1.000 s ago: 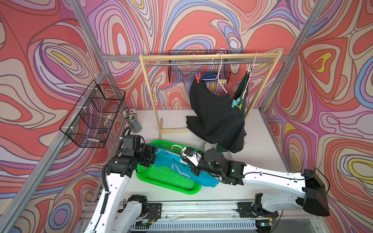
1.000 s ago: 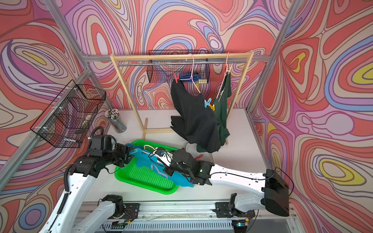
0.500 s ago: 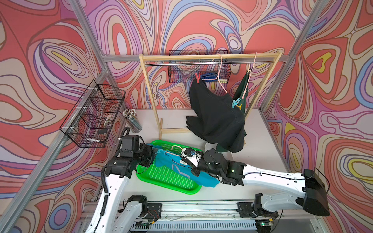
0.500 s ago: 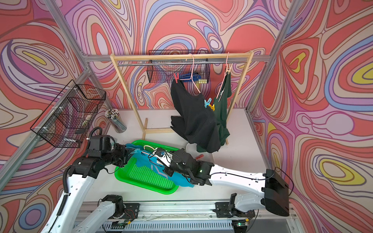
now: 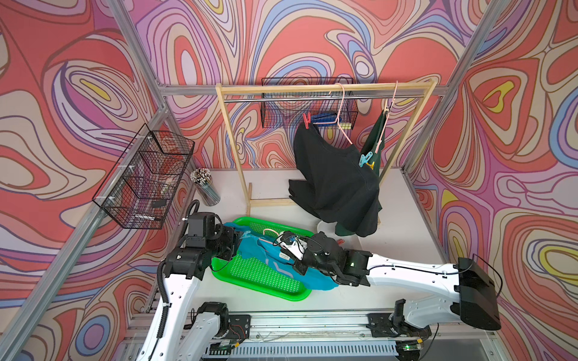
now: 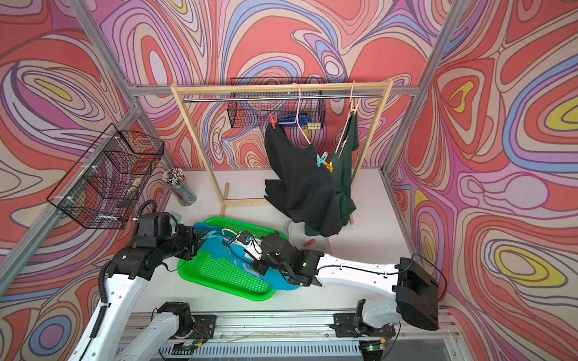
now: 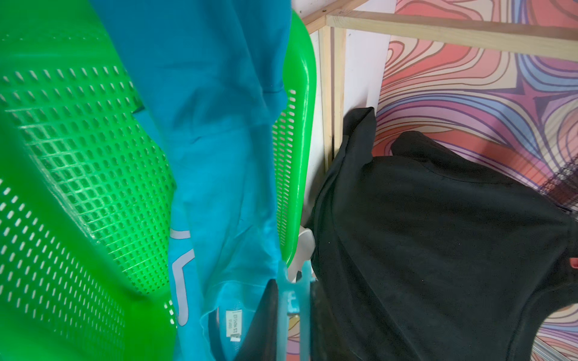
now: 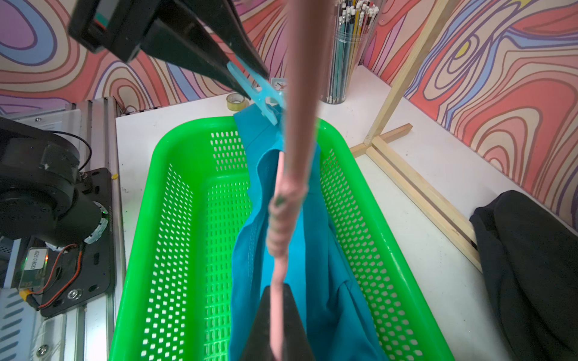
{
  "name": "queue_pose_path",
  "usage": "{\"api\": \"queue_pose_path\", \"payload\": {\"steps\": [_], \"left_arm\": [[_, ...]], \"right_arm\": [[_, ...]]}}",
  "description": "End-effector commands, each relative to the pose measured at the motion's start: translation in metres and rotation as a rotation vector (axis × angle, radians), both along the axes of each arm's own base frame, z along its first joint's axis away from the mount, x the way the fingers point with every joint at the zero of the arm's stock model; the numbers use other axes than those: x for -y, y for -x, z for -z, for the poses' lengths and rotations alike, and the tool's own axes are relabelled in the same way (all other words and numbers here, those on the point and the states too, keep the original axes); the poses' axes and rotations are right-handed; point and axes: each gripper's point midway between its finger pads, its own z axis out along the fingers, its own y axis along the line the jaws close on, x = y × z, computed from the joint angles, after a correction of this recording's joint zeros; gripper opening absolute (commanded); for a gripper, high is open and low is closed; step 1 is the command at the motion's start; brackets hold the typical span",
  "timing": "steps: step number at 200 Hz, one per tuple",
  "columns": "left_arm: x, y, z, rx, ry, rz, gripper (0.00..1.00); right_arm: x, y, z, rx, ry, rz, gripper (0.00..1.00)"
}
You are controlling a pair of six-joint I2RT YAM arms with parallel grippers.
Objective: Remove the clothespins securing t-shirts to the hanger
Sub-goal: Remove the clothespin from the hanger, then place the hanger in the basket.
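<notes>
The left pincer [image 8: 250,82] pinches the light blue clothespin [image 8: 266,100] at the turquoise t-shirt [image 8: 281,250] just ahead; the right pincer [image 8: 276,300] clamps the pink hanger [image 8: 300,93].

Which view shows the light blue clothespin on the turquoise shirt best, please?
Right wrist view: the light blue clothespin is sharp, squeezed in the left gripper. Left wrist view blurs it; both top views show a speck.

Robot lab test cell, aluminium frame [image 5: 136,50], swirl-printed backdrop walls [image 5: 297,40], two arms [image 5: 178,293] on a rail [image 5: 312,322]
</notes>
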Motion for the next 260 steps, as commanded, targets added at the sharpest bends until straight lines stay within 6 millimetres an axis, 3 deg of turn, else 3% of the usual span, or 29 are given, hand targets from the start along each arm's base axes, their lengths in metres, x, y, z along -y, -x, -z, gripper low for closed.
{"api": "queue_pose_path", "payload": {"steps": [1, 64, 104, 138, 189, 224, 260], "left_arm": [[-0.008, -0.010, -0.011, 0.070, -0.022, -0.040, 0.05], [-0.014, -0.009, -0.022, 0.118, -0.119, 0.004, 0.05], [-0.028, 0.001, -0.038, 0.158, -0.278, 0.045, 0.05], [-0.033, 0.004, -0.051, 0.200, -0.367, 0.087, 0.05], [-0.026, 0.004, -0.053, 0.250, -0.385, 0.149, 0.05], [-0.020, 0.003, -0.050, 0.264, -0.385, 0.199, 0.04], [-0.012, 0.000, -0.052, 0.296, -0.367, 0.237, 0.03]], "right_arm": [[-0.010, -0.002, -0.012, -0.007, -0.022, 0.004, 0.00], [-0.030, -0.010, -0.025, -0.031, -0.019, 0.005, 0.00], [-0.046, -0.019, -0.027, -0.100, -0.019, 0.006, 0.00], [-0.050, -0.030, -0.015, -0.206, -0.023, 0.008, 0.00], [-0.045, -0.044, 0.009, -0.350, -0.026, 0.036, 0.00], [-0.038, -0.045, 0.017, -0.377, 0.008, 0.057, 0.21], [-0.028, -0.048, 0.013, -0.375, 0.012, 0.084, 0.40]]}}
